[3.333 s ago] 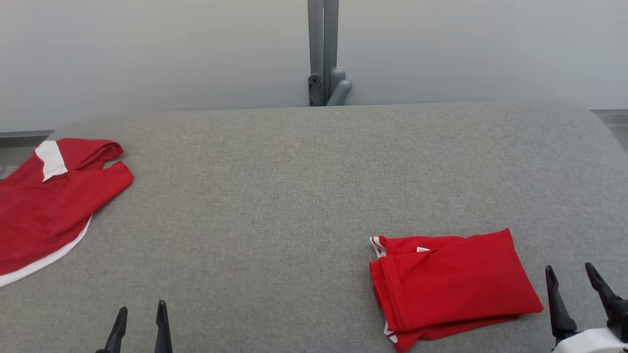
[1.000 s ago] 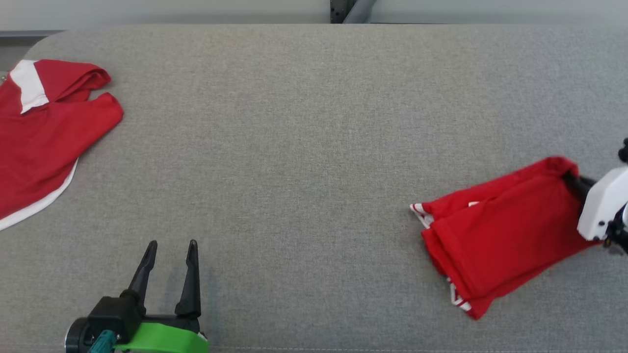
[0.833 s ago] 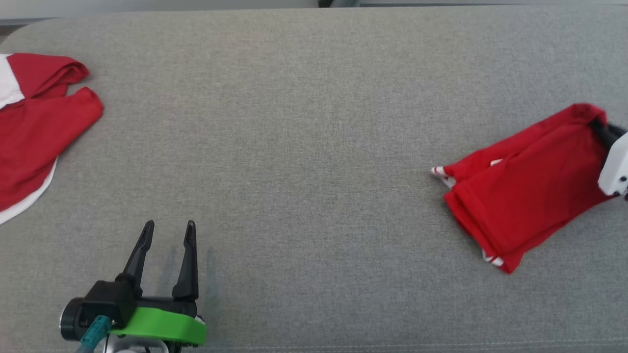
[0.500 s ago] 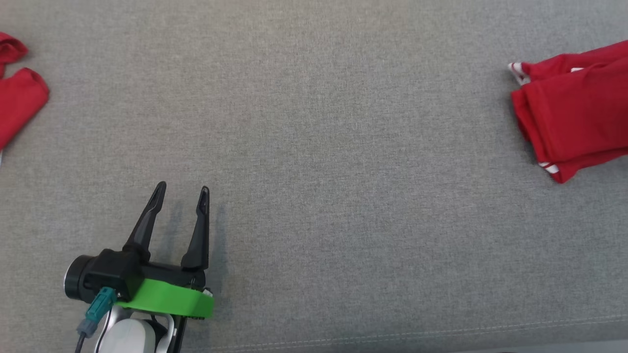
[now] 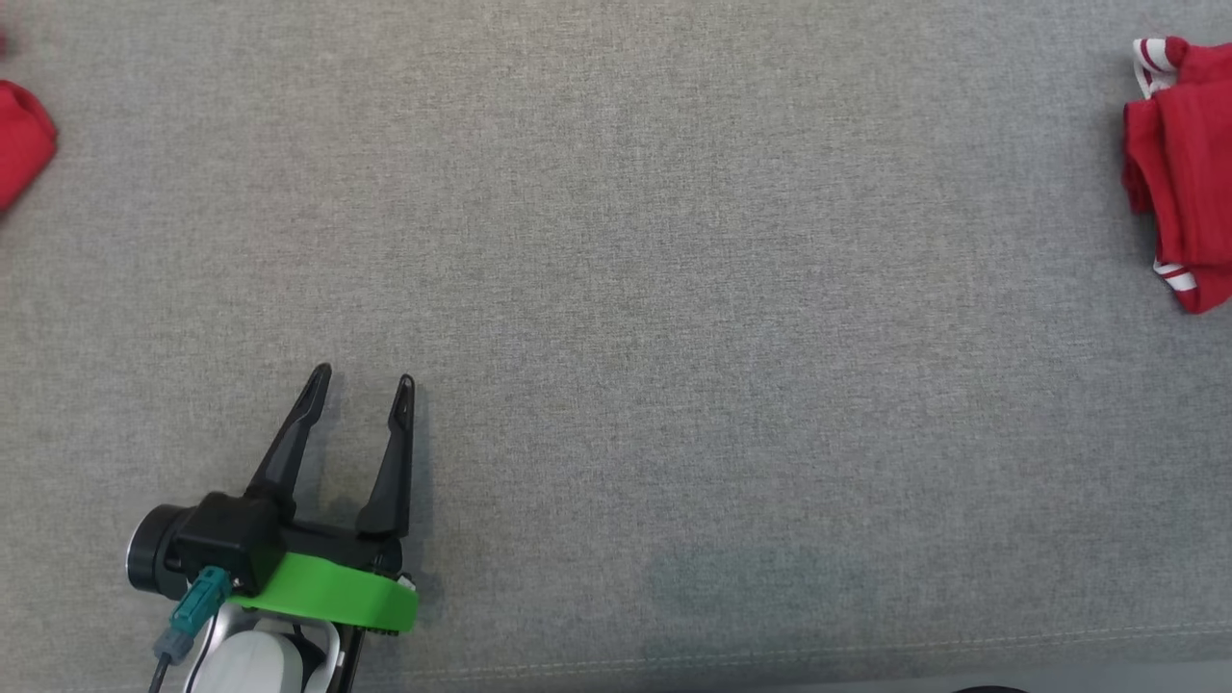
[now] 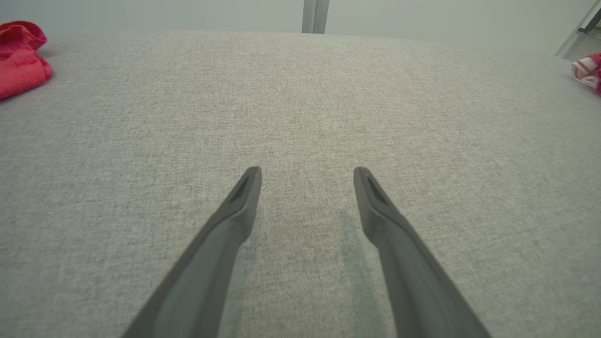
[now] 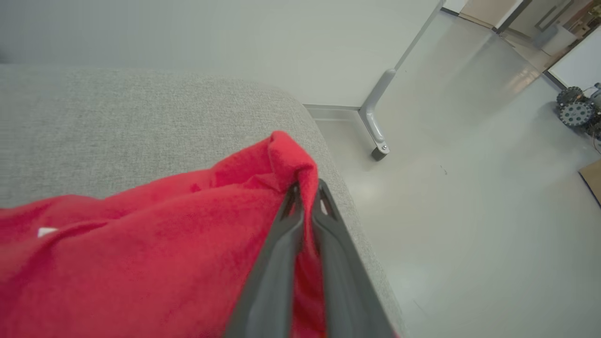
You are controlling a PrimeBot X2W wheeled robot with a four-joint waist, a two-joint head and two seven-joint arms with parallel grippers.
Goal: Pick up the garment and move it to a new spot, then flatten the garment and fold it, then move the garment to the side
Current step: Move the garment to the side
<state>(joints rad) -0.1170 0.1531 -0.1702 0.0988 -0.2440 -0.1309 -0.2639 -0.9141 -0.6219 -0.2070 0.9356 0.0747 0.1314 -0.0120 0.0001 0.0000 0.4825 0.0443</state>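
Observation:
The folded red garment [image 5: 1189, 173] with white striped trim lies at the right edge of the head view, partly cut off. The right wrist view has it [image 7: 141, 253] bunched near the grey table's right corner, with my right gripper [image 7: 307, 195] shut on a fold of its edge. Its trim [image 6: 587, 70] peeks in at the far right of the left wrist view. My left gripper [image 5: 361, 380] hovers open over bare grey cloth at the lower left, its fingers [image 6: 244, 197] holding nothing.
A second red garment [image 5: 19, 144] lies at the table's far left, seen as a red heap [image 6: 21, 56] in the left wrist view. The grey fabric table [image 5: 674, 289] spans the head view. Beyond its right corner lies pale floor with a grey frame leg [image 7: 375, 131].
The head camera has tilted down and shifted. The right gripper has dragged the folded garment rightward toward the table's right corner. The left gripper stays open and nearly still.

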